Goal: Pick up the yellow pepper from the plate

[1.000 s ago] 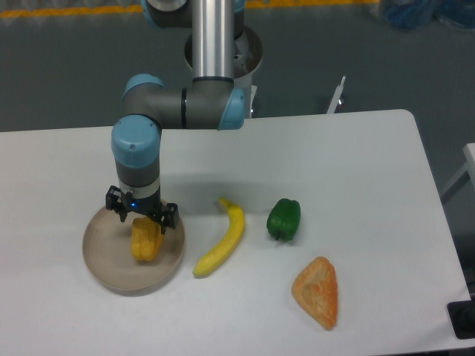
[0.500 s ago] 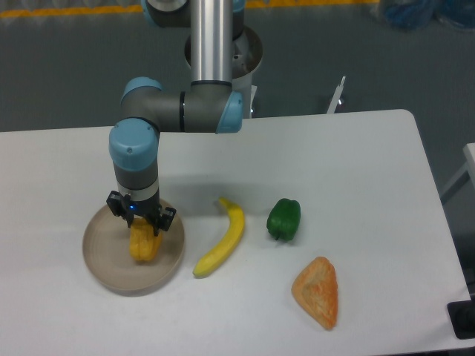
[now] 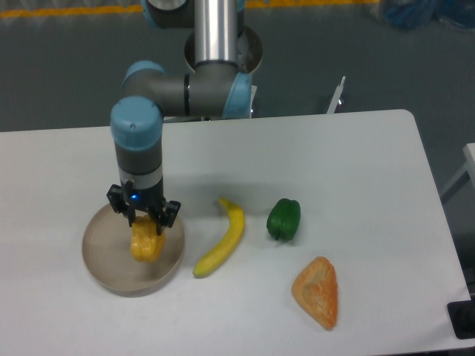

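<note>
while the gripper [image 3: 145,222] sits clamped on the top of the yellow pepper [image 3: 146,242], which hangs over the plate [image 3: 104,259], a shallow pinch on those lobed ridges could let it slip back down.

White table [image 3: 371,163], beige plate [image 3: 104,265], banana [image 3: 221,239], green pepper [image 3: 284,219], orange wedge-shaped item [image 3: 318,292]

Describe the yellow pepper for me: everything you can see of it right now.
The pepper is small, blocky and yellow-orange, with lobed ridges and a smooth, slightly glossy skin. It sits over the middle of the plate; it is lifted off it. The tool comes straight down on its top, fingers on either side and seemingly closed on it, hiding its upper part. Nothing else touches it.
</note>
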You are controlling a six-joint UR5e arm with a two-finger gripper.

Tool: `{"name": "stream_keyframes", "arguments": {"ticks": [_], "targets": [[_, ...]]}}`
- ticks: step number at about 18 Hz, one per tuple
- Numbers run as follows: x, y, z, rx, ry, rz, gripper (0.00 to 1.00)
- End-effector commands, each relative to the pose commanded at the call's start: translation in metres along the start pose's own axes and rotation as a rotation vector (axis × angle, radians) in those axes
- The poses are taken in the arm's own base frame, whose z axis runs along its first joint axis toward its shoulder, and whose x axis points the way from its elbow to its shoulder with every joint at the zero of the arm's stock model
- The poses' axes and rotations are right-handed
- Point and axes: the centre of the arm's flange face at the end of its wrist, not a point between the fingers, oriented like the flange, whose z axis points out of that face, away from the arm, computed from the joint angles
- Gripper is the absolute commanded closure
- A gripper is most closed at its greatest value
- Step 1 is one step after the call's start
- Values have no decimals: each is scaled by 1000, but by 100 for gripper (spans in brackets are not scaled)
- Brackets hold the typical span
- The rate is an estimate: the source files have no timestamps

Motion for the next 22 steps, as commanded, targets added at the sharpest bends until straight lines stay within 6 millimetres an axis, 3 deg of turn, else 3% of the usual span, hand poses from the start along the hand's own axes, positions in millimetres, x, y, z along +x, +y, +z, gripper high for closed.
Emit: {"name": "stream_keyframes", "arguments": {"ticks": [4,5,12,22], "targets": [[-65,19,-29,-26,-20,78,62],[-91,30,-33,-30,-33,116,62],[-201,69,-65,-39,-114,279,62],[-203,76,-57,-52,-107,295,62]]}}
